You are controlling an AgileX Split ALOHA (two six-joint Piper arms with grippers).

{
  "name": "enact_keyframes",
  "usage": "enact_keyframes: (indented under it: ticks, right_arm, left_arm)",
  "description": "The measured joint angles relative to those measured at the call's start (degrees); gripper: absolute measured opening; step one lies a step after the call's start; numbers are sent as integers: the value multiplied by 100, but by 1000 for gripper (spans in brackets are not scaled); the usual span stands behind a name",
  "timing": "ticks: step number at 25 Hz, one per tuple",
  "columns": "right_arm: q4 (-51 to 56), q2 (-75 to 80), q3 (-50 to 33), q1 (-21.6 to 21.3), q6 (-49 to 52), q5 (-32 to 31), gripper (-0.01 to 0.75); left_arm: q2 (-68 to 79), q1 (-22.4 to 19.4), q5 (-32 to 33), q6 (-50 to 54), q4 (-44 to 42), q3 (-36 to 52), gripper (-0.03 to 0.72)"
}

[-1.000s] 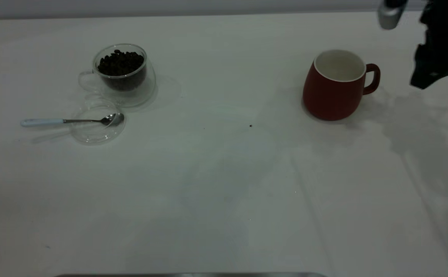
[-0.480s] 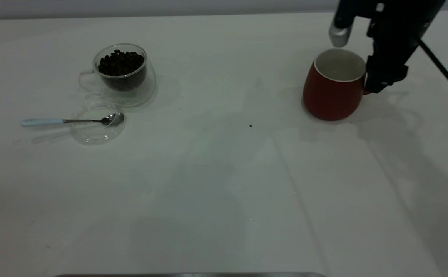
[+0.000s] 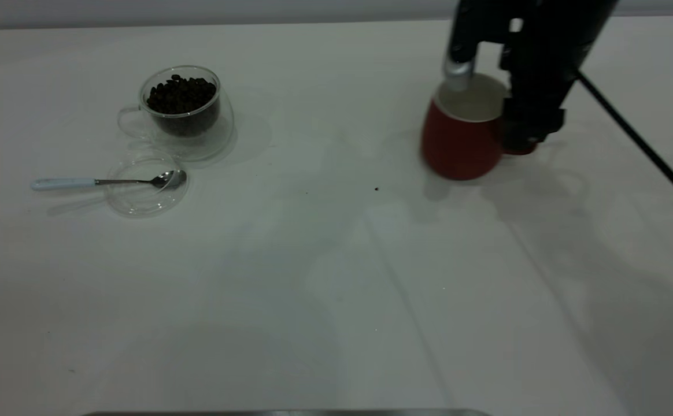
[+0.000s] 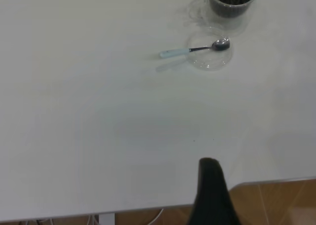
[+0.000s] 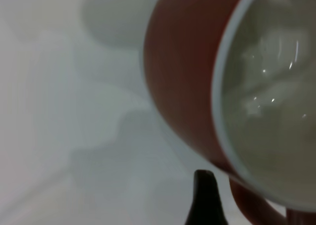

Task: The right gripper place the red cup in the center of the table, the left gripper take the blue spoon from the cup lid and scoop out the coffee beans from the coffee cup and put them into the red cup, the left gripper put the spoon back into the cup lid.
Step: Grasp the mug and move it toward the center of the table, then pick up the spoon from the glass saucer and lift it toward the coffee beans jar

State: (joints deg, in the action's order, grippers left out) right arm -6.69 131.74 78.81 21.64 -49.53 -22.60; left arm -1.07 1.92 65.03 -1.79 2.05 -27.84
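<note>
The red cup (image 3: pixel 461 147) is right of the table's (image 3: pixel 313 260) middle, upright, with my right gripper (image 3: pixel 521 136) shut on its handle from above. The right wrist view shows the cup (image 5: pixel 182 76) close up, white inside. The coffee cup (image 3: pixel 186 115) with the coffee beans (image 3: pixel 181 95) stands at the far left. In front of it lies the cup lid (image 3: pixel 140 196), with the blue spoon's (image 3: pixel 99 182) bowl resting in it and the handle pointing left. My left gripper (image 4: pixel 217 195) is parked over the table's edge, far from the spoon (image 4: pixel 192 50).
A small dark speck (image 3: pixel 376 188) lies on the table left of the red cup. A black cable (image 3: pixel 643 144) runs down to the right from the right arm. The left wrist view shows the table's edge with wooden floor (image 4: pixel 276 205) beyond it.
My right gripper came in from the far right, reached the red cup's handle and closed on it. The cup has since moved left and still stands upright. The spoon, lid and coffee cup have not moved.
</note>
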Motion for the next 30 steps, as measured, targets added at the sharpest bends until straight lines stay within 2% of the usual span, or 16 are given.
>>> enact_keyframes:
  ticks: [12,21,24,30]
  right_arm:
    - [223,0,0,1037,24,537,587]
    - [907,-10,345,1262,375,628,587]
    - [912,-252,352,1262,646,441,587]
    - [669,-1469,352,1262,1244,-746,587]
  left_arm:
    - [0,0,0,0,0,0,588]
    - [0,0,0,7,0,0,588]
    - [0,0,0,7,0,0,588]
    - [0,0,0,7,0,0,588]
